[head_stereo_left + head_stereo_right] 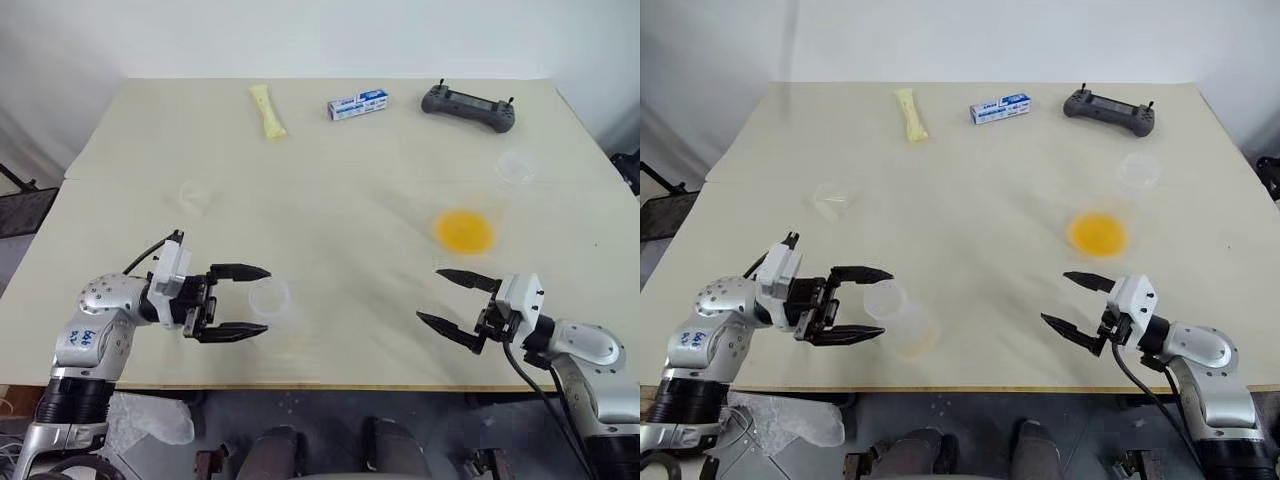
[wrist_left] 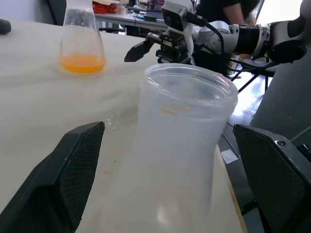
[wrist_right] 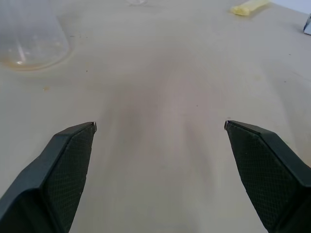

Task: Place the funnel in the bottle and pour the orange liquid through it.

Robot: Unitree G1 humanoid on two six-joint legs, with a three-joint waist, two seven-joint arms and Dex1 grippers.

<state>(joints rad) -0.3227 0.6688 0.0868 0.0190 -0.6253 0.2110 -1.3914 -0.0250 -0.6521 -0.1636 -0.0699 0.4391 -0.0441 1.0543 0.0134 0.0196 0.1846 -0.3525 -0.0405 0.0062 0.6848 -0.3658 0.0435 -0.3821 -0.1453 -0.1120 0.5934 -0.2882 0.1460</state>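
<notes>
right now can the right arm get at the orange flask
Probably yes. The orange flask stands just beyond the right gripper, bare table between them, jaws open. The gripper aims to its left, so the wrist must turn.

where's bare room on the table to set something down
Biggest bare patch: mid-table, between the clear bottle by the left gripper and the orange liquid. Near edge toward the right gripper too. Far edge crowded: packet, box, controller.
</notes>
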